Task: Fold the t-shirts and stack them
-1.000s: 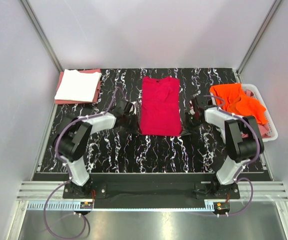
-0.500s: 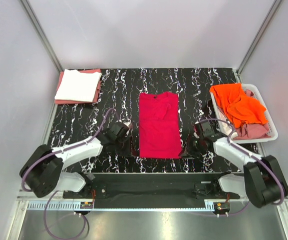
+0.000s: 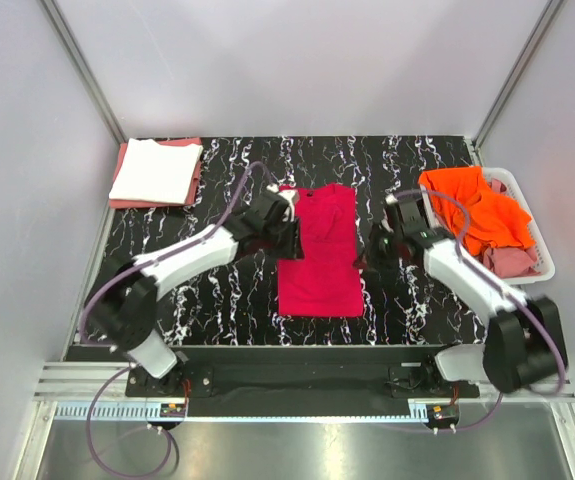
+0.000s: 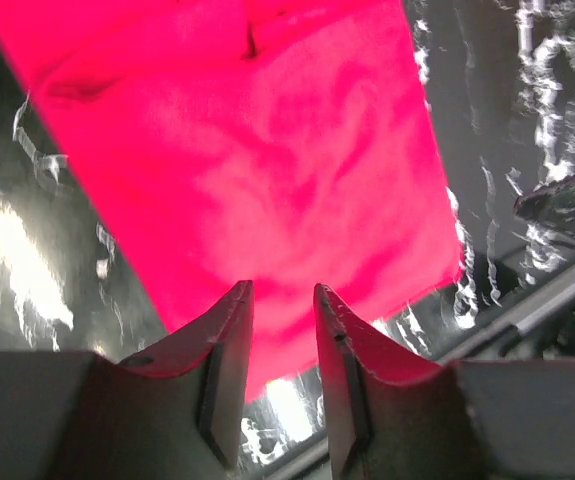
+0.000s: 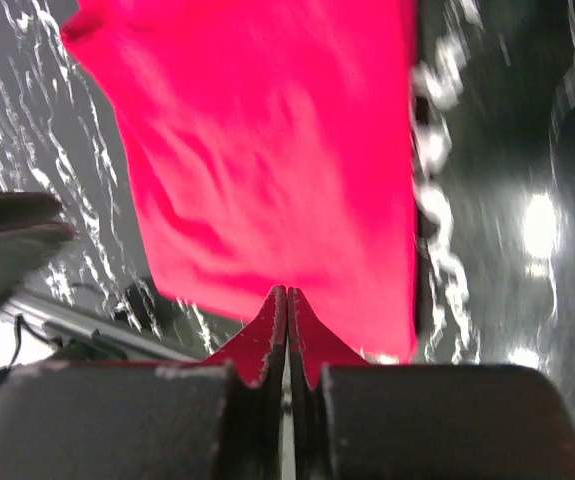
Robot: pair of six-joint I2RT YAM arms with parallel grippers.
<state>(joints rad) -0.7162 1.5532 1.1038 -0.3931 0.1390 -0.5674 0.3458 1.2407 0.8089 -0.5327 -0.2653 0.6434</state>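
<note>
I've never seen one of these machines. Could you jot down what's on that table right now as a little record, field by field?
Surface: black marbled table
Middle: red t-shirt, lying flat
Far left corner: white t-shirt, folded, on top of a salmon-pink t-shirt
Right edge: white basket holding an orange t-shirt and some pinkish cloth
Left jaws: slightly open, at the red t-shirt's left side
Right jaws: closed, at its right side; whether they pinch cloth is unclear

Left hand [image 3: 287,222], right hand [image 3: 374,246] — farther up shirt [image 3: 319,262]
</note>
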